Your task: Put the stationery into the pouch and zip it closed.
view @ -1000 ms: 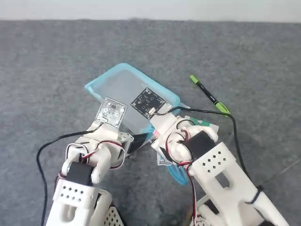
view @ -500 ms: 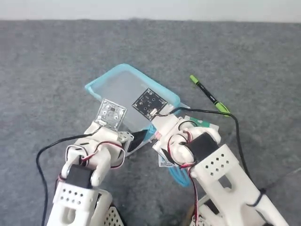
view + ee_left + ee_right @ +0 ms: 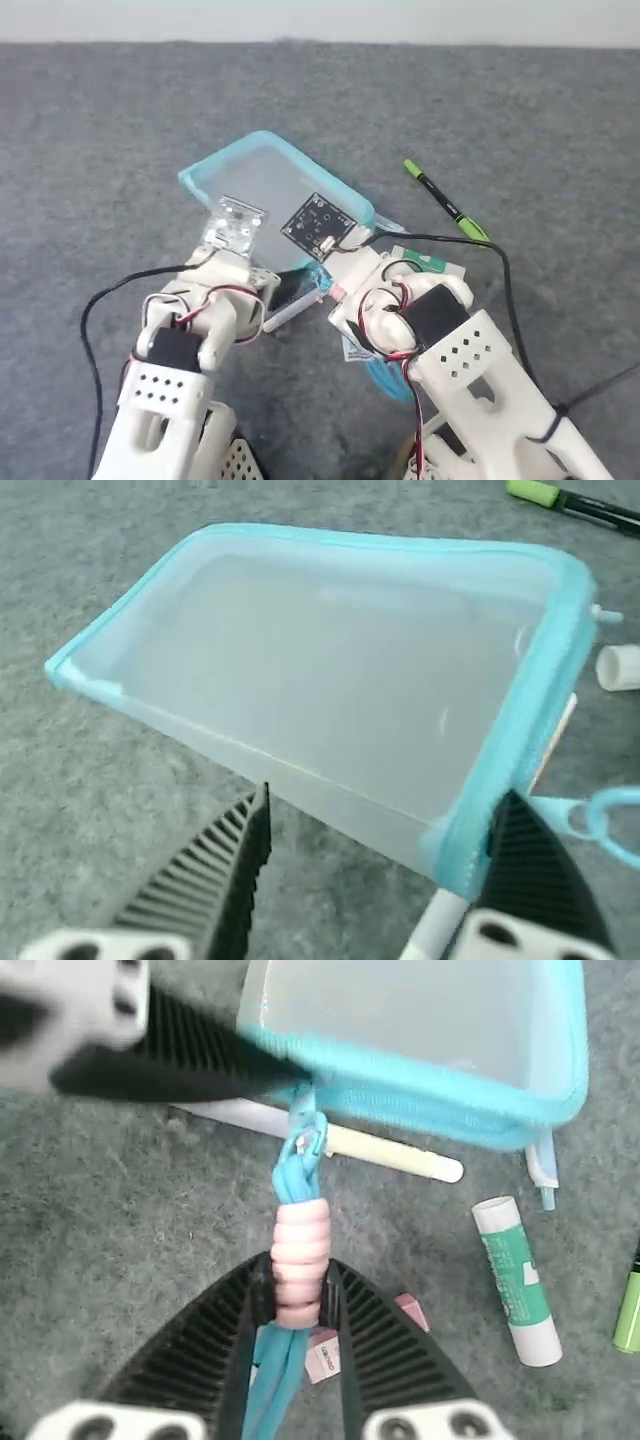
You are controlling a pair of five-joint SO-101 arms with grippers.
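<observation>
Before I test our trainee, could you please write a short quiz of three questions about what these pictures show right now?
1. True or false: the green pen lies inside the pouch.
2. Choose one: what do the right arm's jaws clamp? A) the green pen. B) the pink bead on the zipper cord. C) the far corner of the pouch.
3. Fill in: the glue stick lies outside the pouch, on the grey ___.

Key: 1 false; 2 B; 3 carpet.
</observation>
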